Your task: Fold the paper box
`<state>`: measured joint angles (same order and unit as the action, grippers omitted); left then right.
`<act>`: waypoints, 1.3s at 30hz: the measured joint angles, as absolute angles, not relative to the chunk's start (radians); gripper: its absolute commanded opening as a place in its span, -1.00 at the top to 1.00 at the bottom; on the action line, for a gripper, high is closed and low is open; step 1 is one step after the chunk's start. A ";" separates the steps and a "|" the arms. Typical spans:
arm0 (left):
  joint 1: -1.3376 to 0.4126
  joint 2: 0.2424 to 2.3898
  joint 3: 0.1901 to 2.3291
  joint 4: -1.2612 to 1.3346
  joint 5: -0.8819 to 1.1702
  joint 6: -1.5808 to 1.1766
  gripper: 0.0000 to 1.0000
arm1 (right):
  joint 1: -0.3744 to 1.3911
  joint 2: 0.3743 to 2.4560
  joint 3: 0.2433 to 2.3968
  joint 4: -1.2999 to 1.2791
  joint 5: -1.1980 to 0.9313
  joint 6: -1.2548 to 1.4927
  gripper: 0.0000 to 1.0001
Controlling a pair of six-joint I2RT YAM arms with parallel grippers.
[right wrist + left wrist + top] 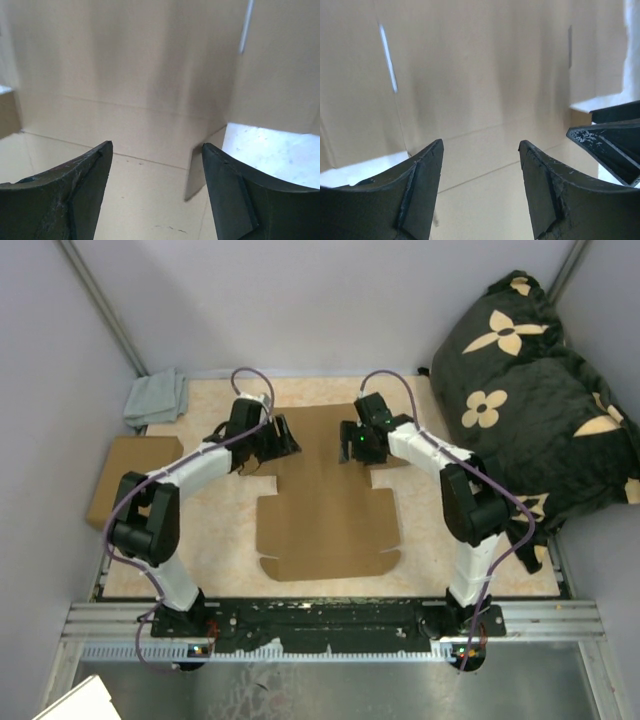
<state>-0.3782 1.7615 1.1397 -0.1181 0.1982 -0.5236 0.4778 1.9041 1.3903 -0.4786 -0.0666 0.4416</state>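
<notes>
Fingers of left gripper spread wide, nothing between them. Same on right gripper: fingers apart, nothing held. Just under both, box, a brown sheet lying flat on table, between the two arms, near end close to the bases. Further off, far flap between the two grippers, with slits and fold lines. Cannot tell if tips touch it yet. Could go wrong from a push on one side only: would turn the whole sheet round. Could slide away on the smooth table with nothing pinning it. Could bend off the fold line and crumple. Could knock tips together, being so close
</notes>
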 measured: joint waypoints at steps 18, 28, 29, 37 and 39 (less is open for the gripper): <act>-0.216 2.095 1.683 -0.104 0.071 -0.440 -0.40 | 0.296 2.175 1.924 -0.494 0.022 0.302 -0.58; -0.185 2.228 1.734 -0.041 0.091 -0.445 -0.39 | 0.300 2.476 2.249 -0.547 0.041 0.290 -0.58; -0.183 2.237 1.744 -0.033 0.091 -0.444 -0.39 | 0.299 2.488 2.270 -0.546 0.044 0.292 -0.58; -0.176 2.311 1.833 -0.030 0.094 -0.439 -0.38 | 0.263 2.510 2.292 -0.547 0.011 0.309 -0.33; -0.174 2.321 1.835 -0.032 0.094 -0.439 -0.37 | 0.258 2.511 2.292 -0.546 -0.010 0.308 -0.28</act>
<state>-0.1738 2.3215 1.8347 -0.0319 0.0944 -0.4393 0.2577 2.5111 2.2917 -0.5461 -0.0105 0.3080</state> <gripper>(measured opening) 0.692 0.677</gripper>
